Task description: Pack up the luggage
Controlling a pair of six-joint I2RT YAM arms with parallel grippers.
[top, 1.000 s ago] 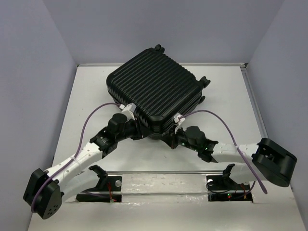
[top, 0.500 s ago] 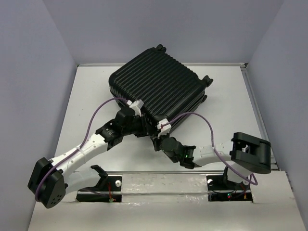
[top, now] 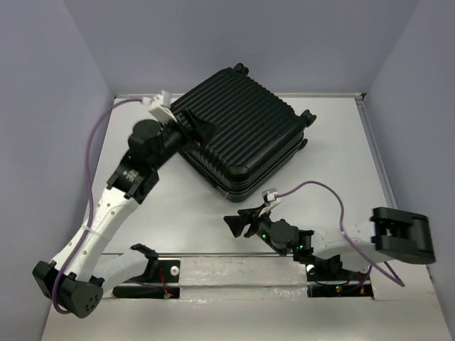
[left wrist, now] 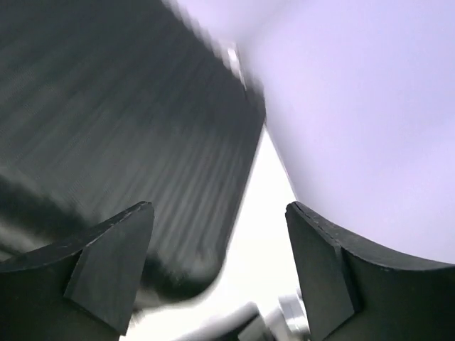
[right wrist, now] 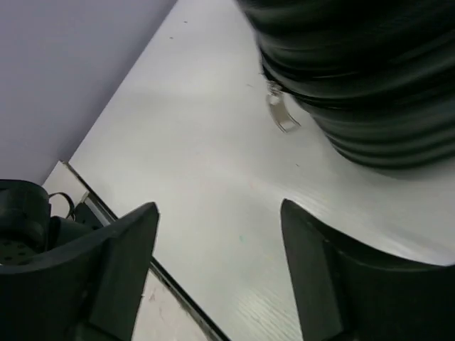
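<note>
The left gripper (top: 190, 128) has left the near edge of the luggage (top: 245, 135) and swung up to its far-left corner (jaws spread). The right gripper (top: 238, 224) has backed off that near edge and now sits clear of the luggage, which has turned slightly.

The luggage (top: 238, 135) is a small black hard-shell case with ribbed ridges and rounded corners. It is shut and lies flat on a broad face. It sits turned diagonally on the far half of the bench (top: 341, 170), one corner at the far edge. Its black caster wheels (top: 306, 117) face the right edge, and a small metal zip pull (right wrist: 281, 116) hangs at its seam.
</note>
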